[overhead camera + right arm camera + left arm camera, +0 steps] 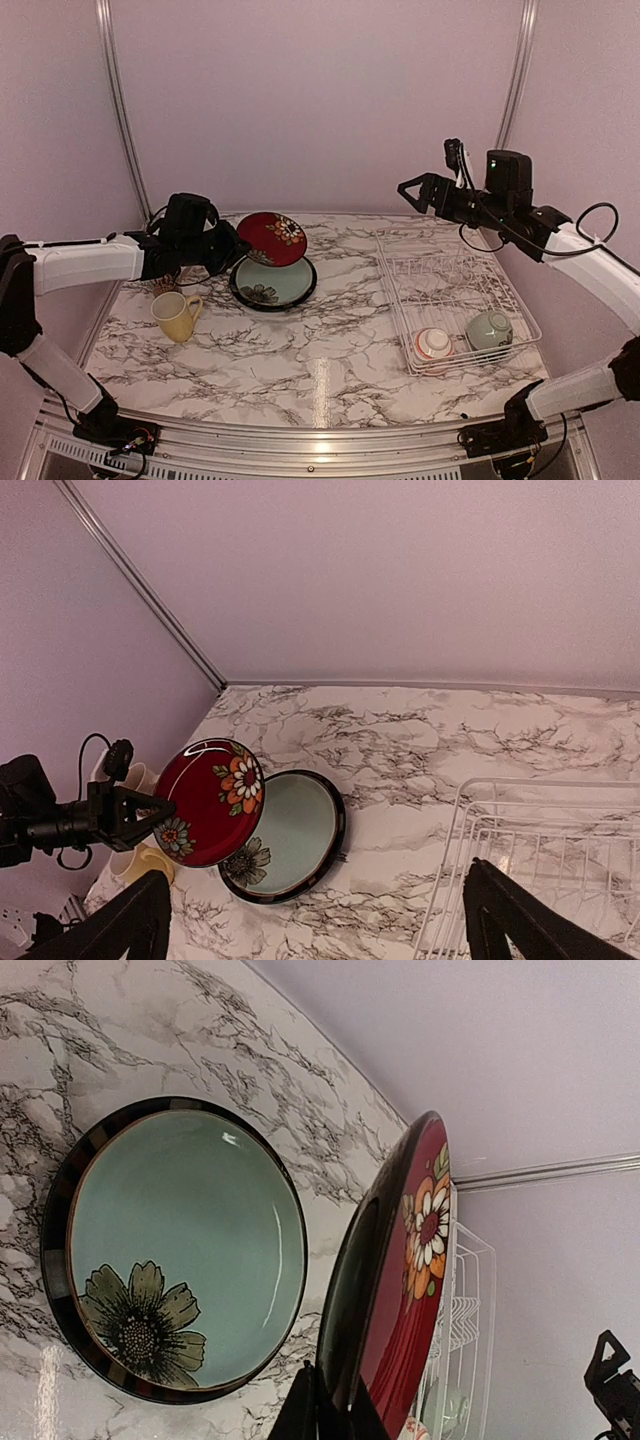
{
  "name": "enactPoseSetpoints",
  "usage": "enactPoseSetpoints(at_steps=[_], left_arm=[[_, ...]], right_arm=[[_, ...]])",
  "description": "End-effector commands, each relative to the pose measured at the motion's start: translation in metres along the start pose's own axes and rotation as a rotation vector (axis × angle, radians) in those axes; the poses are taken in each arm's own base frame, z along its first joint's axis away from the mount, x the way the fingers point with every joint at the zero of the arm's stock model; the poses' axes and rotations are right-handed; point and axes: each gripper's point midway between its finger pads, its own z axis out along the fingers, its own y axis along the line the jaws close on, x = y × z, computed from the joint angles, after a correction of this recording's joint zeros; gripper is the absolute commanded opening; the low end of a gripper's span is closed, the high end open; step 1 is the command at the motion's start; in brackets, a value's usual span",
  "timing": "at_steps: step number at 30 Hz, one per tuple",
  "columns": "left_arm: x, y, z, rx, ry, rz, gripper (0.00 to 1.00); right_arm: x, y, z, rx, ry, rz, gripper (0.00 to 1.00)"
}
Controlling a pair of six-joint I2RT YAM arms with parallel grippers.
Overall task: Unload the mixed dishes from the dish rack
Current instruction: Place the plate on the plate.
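Clenching red patterned plate [272, 238] edge-on in my left hand [228, 247], tilted over green plate [275, 285], centre-left; right hand [407, 192] released above dish rack [450, 280], nearer green bowl [489, 329].

Robot test cell, lab-type setting rather than a home kitchen. Plain lilac walls [320, 100] close in three sides, with metal frame posts [120, 110] in the back corners. The table [320, 350] has a marble-print top edged by a metal rail [320, 442] at the front. Left arm [80, 262] and right arm [590, 265] are mounted at the near edge, with cables [601, 206] looping loose. Kitchen things present: dish rack [440, 275], red plate [271, 238], yellow mug [176, 315].
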Motion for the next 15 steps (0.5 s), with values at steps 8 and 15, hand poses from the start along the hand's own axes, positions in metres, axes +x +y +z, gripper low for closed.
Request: enactPoseSetpoints(at_steps=[8, 15], left_arm=[[-0.009, 0.029, 0.027, -0.054, -0.014, -0.06, 0.0], [0.0, 0.065, 0.035, -0.134, -0.022, -0.112, 0.0]], right_arm=[[-0.004, -0.016, -0.035, 0.142, -0.024, -0.093, 0.98], [-0.005, -0.018, -0.044, 0.166, -0.044, -0.101, 0.98]])
